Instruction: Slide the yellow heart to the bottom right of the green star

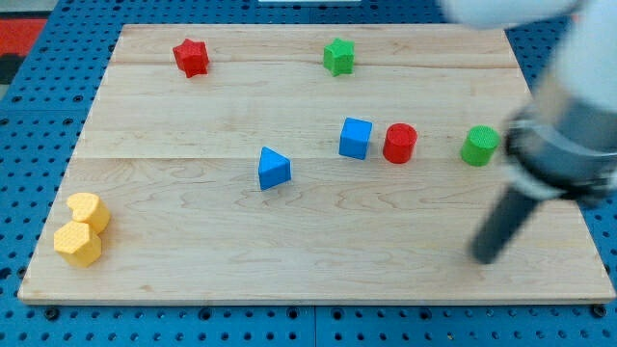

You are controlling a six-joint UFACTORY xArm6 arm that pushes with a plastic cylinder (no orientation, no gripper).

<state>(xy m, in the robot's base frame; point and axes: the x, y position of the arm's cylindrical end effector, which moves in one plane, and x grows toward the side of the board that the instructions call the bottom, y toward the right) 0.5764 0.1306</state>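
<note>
My tip hovered blurred near the view's right edge of the pale wooden worktop, below the green cylinder block and well apart from everything it was meant to move. This end effector was a plain dark rod with nothing to open or close, and it gripped nothing. The two yellow blocks sat touching each other down at the view's bottom left corner; the upper one looked like the yellow heart, though the shapes were too small to call with certainty, and the lower yellow block read as more angular. The green star block stood near the view's top, right of centre, so the heart had about half the board's width to cross. In the middle lay the blue triangular block, the blue cube and the red cylinder block, likely obstacles on that diagonal. The red star block sat top left, out of the way.
</note>
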